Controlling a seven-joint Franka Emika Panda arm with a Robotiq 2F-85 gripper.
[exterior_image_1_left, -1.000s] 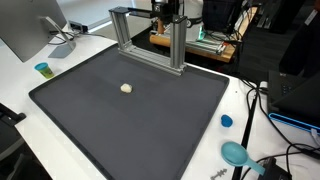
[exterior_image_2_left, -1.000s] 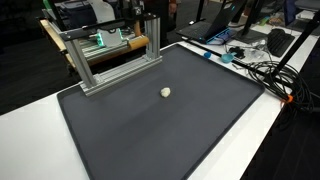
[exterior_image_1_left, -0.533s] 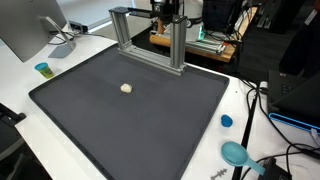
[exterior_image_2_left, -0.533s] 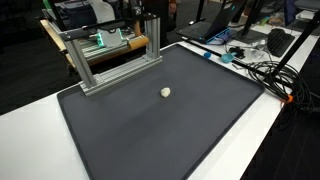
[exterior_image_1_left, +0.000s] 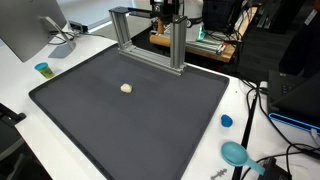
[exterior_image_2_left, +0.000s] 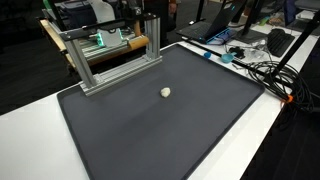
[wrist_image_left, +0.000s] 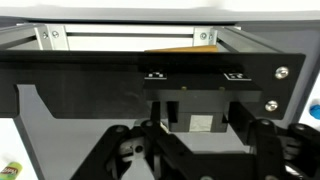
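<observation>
A small cream-coloured lump (exterior_image_1_left: 126, 88) lies alone on the dark grey mat (exterior_image_1_left: 150, 120); it also shows in the other exterior view (exterior_image_2_left: 165, 92). My gripper (wrist_image_left: 200, 165) fills the wrist view: its black body and two finger linkages are spread wide apart, with a black block with a pale square on it between them. The fingertips show mid-picture, on either side of the block. It hangs high at the back by the aluminium frame (exterior_image_1_left: 150, 35), far from the lump. In both exterior views only a dark part of the arm shows above the frame (exterior_image_1_left: 167, 10).
The aluminium frame (exterior_image_2_left: 110, 50) stands on the mat's back edge. A monitor (exterior_image_1_left: 25, 25) and a small blue-green cup (exterior_image_1_left: 43, 69) are at one corner. A blue cap (exterior_image_1_left: 226, 121), a teal scoop (exterior_image_1_left: 236, 153) and cables (exterior_image_2_left: 260, 65) lie on the white table.
</observation>
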